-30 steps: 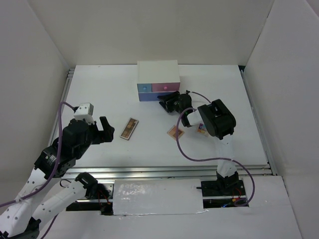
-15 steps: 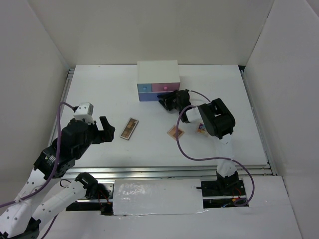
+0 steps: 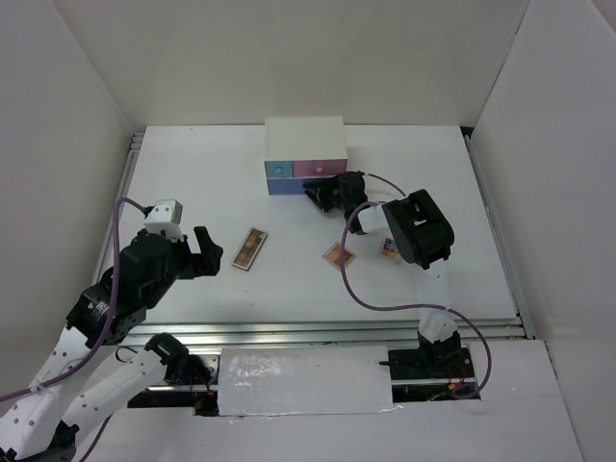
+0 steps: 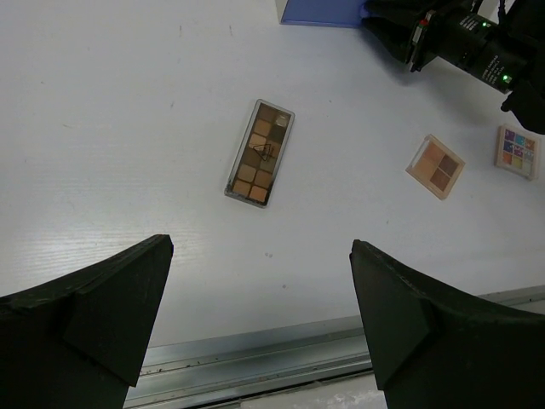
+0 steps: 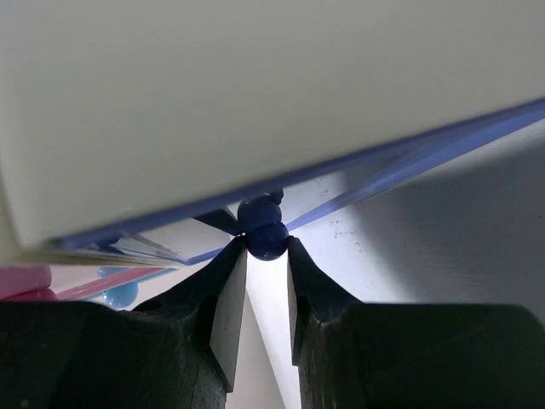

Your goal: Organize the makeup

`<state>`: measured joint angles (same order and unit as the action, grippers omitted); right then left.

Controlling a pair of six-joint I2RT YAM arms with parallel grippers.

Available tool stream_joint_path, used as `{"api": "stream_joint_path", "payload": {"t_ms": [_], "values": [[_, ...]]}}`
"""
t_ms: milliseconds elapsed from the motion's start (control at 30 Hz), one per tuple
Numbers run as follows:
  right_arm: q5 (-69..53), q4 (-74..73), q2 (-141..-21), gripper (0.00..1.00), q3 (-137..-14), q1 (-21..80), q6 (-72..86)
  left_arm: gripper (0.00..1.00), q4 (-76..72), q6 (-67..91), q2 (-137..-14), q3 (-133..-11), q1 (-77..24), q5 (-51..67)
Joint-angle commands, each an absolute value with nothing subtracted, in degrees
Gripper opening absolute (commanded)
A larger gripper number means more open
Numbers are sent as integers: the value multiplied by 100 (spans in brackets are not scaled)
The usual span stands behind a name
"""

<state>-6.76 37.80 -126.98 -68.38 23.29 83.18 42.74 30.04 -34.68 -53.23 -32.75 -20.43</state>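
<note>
A long brown eyeshadow palette (image 3: 249, 249) lies left of the table's middle and shows in the left wrist view (image 4: 260, 153). A pinkish square palette (image 3: 338, 255) (image 4: 436, 166) and a multicolour palette (image 3: 389, 249) (image 4: 517, 152) lie near the right arm. My right gripper (image 3: 315, 191) is at the front of the white drawer box (image 3: 305, 144), and its fingers (image 5: 266, 251) pinch the dark blue knob (image 5: 267, 239) of the purple bottom drawer (image 3: 289, 189). My left gripper (image 3: 207, 250) (image 4: 260, 247) is open and empty, above the table near the front edge. Bottles and lipstick are out of view.
The box's upper blue and pink drawers (image 3: 306, 169) are shut; a pink front (image 5: 21, 281) and light blue knob (image 5: 122, 292) show in the right wrist view. A metal rail (image 4: 281, 349) runs along the table's front edge. White walls stand on three sides.
My right gripper has moved a little left and toward the box, up to the bottom drawer's knob. The left arm and the palettes have stayed in place.
</note>
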Motion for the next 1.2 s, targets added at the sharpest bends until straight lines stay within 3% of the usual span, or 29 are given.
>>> {"api": "stream_joint_path", "payload": {"t_ms": [0, 300, 1000, 1133, 1167], "values": [[-387, 3647, -12762, 29, -6944, 2364, 8385, 99, 4034, 2892, -3454, -5326, -3243, -1942], [-299, 4279, -12648, 0, -6540, 2364, 8437, 99, 4017, 2874, -3489, -5326, -3234, -1907], [-281, 5168, -12208, 0, -5669, 2522, 8438, 99, 3973, 2839, -3551, -5309, -3155, -1793], [-281, 5159, -12322, 30, -5792, 2514, 8455, 99, 3973, 2839, -3551, -5309, -3164, -1793], [-281, 5220, -12348, 33, -5818, 2522, 8472, 99, 3973, 2839, -3542, -5309, -3164, -1793]]}}
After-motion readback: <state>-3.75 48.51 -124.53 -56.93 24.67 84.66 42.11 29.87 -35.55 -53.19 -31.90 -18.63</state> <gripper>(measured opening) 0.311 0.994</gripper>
